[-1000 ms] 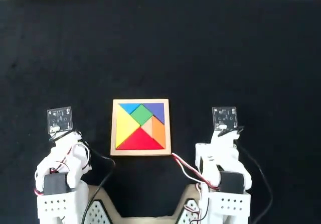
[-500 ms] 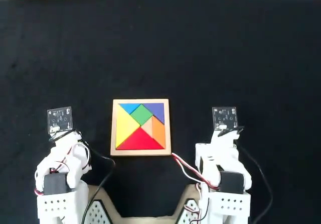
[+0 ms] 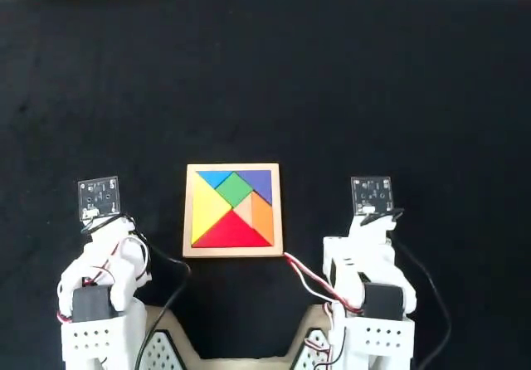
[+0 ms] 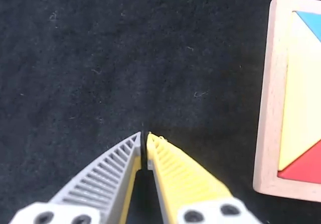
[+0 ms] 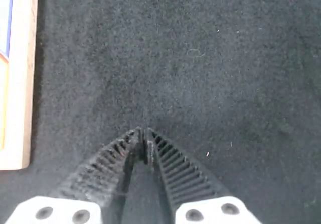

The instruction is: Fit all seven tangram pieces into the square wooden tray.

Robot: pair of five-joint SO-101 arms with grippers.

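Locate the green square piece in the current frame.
In the high view, the green square sits inside the wooden tray, in its half farther from the arms, between the blue triangle and the purple piece.

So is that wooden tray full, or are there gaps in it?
Full. In the high view, seven coloured pieces cover the inside of the wooden tray from rim to rim, with no bare gap showing between them.
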